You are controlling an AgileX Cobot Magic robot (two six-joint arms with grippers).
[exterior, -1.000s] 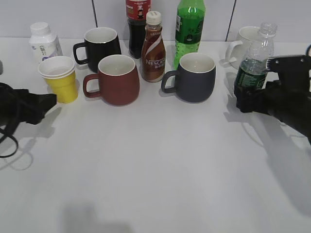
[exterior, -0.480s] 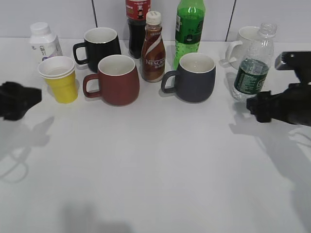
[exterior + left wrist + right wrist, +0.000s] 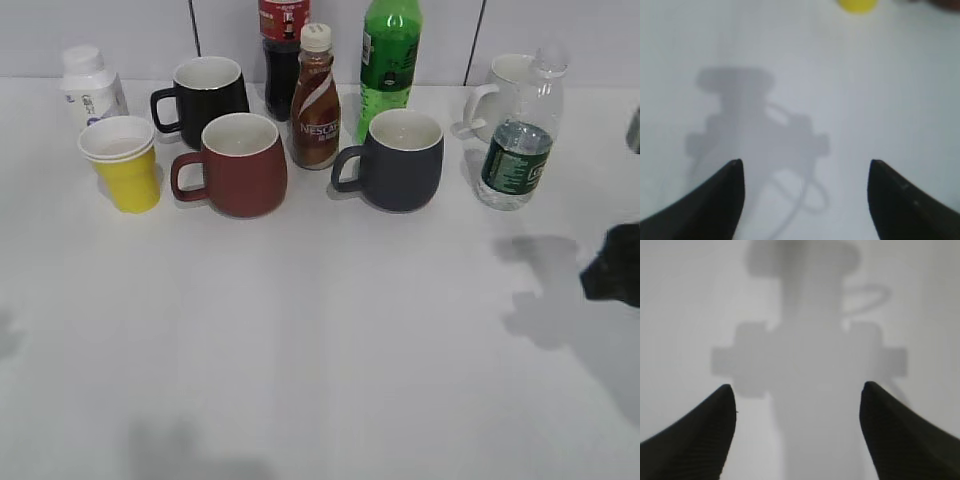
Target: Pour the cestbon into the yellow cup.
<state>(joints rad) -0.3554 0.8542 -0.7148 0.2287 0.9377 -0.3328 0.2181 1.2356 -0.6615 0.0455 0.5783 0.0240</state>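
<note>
Both arms have backed away, grippers (image 3: pixel 805 175) (image 3: pixel 797 405) gaping empty, leaving the cestbon (image 3: pixel 520 130) standing far right of the yellow cup (image 3: pixel 124 163): pour looks finished.

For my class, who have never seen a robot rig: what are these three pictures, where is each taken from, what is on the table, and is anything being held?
One picture looks at the white table from the front. The other two come from cameras on the robot's two wrists; the dark points are each open end effector, left and right, holding nothing.

On the table stand the yellow cup, four mugs (black, red, grey, white), and bottles, including the clear cestbon, uncapped. A dark bit of the right arm shows at the front view's right edge.
</note>
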